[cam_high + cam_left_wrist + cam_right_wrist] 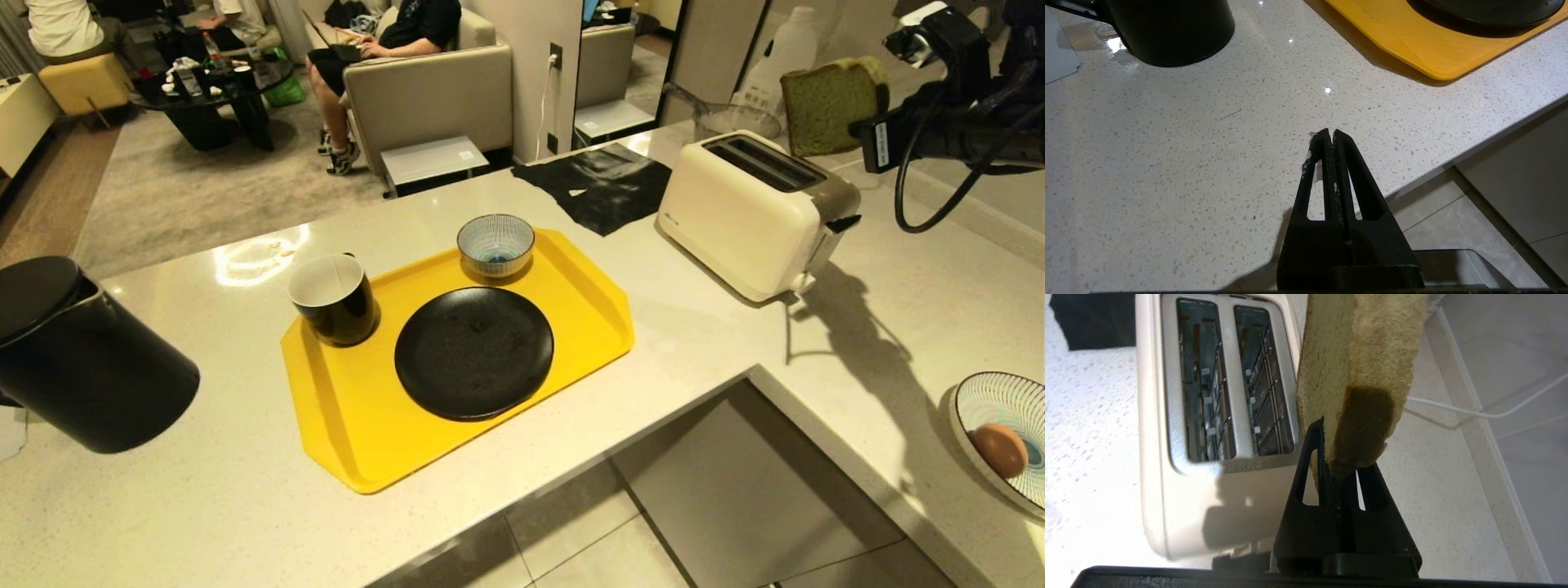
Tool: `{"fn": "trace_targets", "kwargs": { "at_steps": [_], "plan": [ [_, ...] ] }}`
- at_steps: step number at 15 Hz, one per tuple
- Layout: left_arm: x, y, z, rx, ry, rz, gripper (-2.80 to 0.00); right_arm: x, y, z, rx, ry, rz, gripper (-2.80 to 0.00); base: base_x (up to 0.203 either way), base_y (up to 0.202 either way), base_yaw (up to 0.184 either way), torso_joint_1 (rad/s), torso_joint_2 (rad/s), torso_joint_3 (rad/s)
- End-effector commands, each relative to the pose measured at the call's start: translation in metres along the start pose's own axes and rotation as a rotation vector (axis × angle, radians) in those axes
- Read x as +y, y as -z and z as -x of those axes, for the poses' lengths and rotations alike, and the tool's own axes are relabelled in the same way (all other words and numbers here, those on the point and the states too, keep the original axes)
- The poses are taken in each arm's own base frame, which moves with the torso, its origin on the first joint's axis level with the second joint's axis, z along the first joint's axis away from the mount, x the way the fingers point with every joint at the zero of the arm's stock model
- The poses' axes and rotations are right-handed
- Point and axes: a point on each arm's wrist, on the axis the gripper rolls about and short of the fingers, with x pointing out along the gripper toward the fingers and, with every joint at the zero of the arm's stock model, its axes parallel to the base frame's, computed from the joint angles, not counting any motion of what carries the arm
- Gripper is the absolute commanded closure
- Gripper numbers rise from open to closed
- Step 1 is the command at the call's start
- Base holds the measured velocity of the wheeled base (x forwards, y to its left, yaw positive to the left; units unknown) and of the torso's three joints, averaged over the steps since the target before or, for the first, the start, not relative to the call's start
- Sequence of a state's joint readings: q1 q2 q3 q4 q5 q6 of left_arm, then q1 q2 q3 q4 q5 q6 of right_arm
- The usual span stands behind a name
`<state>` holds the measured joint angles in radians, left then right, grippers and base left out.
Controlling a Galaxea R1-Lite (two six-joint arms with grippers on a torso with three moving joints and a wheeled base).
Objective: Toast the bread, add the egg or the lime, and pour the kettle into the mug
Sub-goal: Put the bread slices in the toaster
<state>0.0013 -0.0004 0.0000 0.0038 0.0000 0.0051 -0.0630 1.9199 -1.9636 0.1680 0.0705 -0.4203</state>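
Note:
My right gripper (1341,451) is shut on the lower edge of the bread (829,106), a pale green slice with tan crust (1355,375). The slice hangs upright in the air, just beyond the far right side of the cream toaster (751,212). Both toaster slots (1206,379) are empty. The black kettle (82,359) stands at the left of the counter. On the yellow tray (343,425) are the black mug (335,298), a black plate (473,351) and a small striped bowl (495,243). The egg (998,449) lies in a striped dish (980,400) at far right. No lime is in view. My left gripper (1332,132) is shut and empty over the counter's front edge.
A black cloth (600,184) lies behind the tray, left of the toaster. A white cable (1474,412) runs along the counter by the wall. The counter is L-shaped, with open floor (653,531) in front. People sit on sofas in the room beyond.

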Motion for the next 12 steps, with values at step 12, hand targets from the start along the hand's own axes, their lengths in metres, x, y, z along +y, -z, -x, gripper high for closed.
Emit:
{"fn": "trace_targets", "kwargs": {
  "at_steps": [12],
  "plan": [
    [0.0, 0.0, 0.0, 0.0, 0.0, 0.002, 0.0, -0.001, -0.007, 0.018, 0.026, -0.014, 0.023, 0.0, 0.0, 0.0, 0.0, 0.0, 0.0, 0.0]
  ]
}}
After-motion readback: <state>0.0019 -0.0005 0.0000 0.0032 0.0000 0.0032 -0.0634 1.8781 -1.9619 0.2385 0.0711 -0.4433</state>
